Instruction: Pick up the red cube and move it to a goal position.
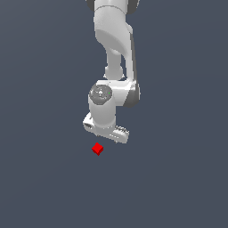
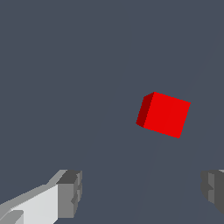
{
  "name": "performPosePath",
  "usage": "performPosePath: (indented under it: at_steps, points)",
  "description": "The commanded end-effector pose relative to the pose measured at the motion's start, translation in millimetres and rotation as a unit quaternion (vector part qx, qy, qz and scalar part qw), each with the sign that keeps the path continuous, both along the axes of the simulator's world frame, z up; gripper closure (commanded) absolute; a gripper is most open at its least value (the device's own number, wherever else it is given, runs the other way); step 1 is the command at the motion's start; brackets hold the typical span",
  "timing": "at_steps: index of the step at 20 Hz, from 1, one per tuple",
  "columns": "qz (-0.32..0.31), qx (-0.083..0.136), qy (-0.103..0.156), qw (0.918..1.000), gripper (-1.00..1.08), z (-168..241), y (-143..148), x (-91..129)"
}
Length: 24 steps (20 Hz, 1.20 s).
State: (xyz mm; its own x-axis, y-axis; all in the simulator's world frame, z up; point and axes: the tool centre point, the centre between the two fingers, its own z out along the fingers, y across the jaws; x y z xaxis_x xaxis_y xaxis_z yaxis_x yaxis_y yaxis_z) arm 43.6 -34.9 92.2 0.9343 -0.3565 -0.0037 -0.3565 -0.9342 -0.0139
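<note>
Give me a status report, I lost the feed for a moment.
Gripper open, holding nothing. Red cube free on the floor, apart from the fingers, not yet between them. Nothing in the way.

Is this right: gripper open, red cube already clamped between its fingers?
Not clamped. The gripper is open, but the red cube lies apart from the fingers, untouched. The wrist view shows clear space between them; the exterior view shows the cube below the gripper.
</note>
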Motion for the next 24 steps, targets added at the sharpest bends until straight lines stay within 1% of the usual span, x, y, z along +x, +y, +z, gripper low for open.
performPosePath:
  at_steps: [1, 5, 9, 13, 17, 18, 24]
  points:
    - [-0.037, -0.002, 0.000, 0.9993, -0.92, -18.8, -11.7, 8.1]
    - [-0.085, -0.005, 0.001, 0.9964, -0.92, -42.4, -27.7, 17.2]
    - [-0.120, -0.006, 0.001, 0.9928, -0.92, -59.2, -39.9, 22.9]
    - [-0.140, -0.007, 0.002, 0.9901, -0.92, -69.1, -47.5, 25.8]
    - [-0.147, -0.007, 0.002, 0.9891, -0.92, -72.3, -50.1, 26.8]
    - [-0.147, -0.007, 0.002, 0.9891, 1.08, -72.3, -50.1, 26.8]
    - [-0.147, -0.007, 0.002, 0.9891, 1.08, -72.3, -50.1, 26.8]
